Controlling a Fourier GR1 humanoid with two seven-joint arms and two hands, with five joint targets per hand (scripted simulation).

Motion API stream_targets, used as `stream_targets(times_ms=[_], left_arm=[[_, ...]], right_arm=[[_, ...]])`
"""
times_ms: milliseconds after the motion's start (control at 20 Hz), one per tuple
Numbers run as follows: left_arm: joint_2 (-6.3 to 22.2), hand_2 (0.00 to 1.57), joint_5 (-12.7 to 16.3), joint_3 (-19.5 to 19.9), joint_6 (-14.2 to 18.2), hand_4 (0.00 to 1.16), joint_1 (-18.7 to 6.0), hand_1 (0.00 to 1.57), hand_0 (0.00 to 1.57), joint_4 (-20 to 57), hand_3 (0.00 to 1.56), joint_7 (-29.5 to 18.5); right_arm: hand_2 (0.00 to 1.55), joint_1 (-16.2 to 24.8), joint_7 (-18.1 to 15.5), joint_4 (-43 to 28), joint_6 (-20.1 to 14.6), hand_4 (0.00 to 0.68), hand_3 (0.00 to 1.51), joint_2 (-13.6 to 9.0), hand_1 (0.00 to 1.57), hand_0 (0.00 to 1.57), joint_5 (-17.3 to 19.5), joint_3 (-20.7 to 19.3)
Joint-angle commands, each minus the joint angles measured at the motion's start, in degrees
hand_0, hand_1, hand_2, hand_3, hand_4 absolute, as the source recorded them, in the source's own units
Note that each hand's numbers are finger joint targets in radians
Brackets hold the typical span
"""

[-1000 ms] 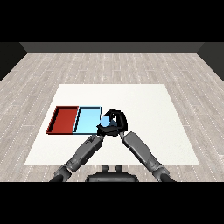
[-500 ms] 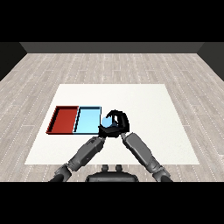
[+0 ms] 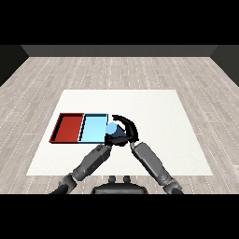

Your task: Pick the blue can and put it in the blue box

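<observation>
The blue can appears as a pale blue shape at the right rim of the light blue tray. My right hand is curled round the can from the right and from above, leaving much of it in view. My left hand sits just below the can, close against the right hand and partly overlapped by it. I cannot tell whether the can hangs above the tray's edge or rests on something. The red tray lies directly left of the blue one.
The two trays lie side by side on the left half of the white table. Both grey forearms come in from the lower corners and meet at the table's middle front. Grey wooden floor surrounds the table.
The can has shifted slightly left, back to the blue tray's right rim. The left hand stays beneath it.
</observation>
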Motion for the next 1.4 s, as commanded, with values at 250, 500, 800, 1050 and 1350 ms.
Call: stream_targets(times_ms=[250,500,800,1050,1350], left_arm=[[-0.14,1.57,-3.95,1.05,2.20,1.14,3.03,1.57,1.57,-3.77,1.52,1.38],[1.47,1.57,-5.71,4.90,0.74,1.15,3.38,1.57,1.57,-3.29,1.53,2.03],[4.78,1.57,-6.71,9.16,-0.47,1.15,-2.90,1.57,1.57,3.13,1.53,2.69],[8.40,1.57,-10.09,11.13,4.32,1.14,-4.83,1.57,1.57,3.60,1.52,5.99],[15.23,1.57,-13.89,11.43,7.73,1.15,-7.08,1.57,1.57,6.35,1.51,16.23]], right_arm=[[0.00,2.10,1.00,-3.52,-3.13,0.000,0.00,0.33,0.00,0.00,1.49,1.26],[0.00,5.58,-1.38,-7.05,4.78,0.000,0.00,-1.09,0.00,0.00,-0.69,-7.32],[0.00,9.11,-5.38,-11.15,8.13,0.000,0.00,-3.41,0.00,0.00,-9.29,-17.19],[0.00,18.76,-6.70,-16.28,10.02,0.000,0.00,-4.96,0.00,0.00,-12.08,-19.16],[0.00,19.80,-7.83,-14.96,11.69,0.000,0.00,-5.12,0.00,0.00,-12.30,-20.18]])
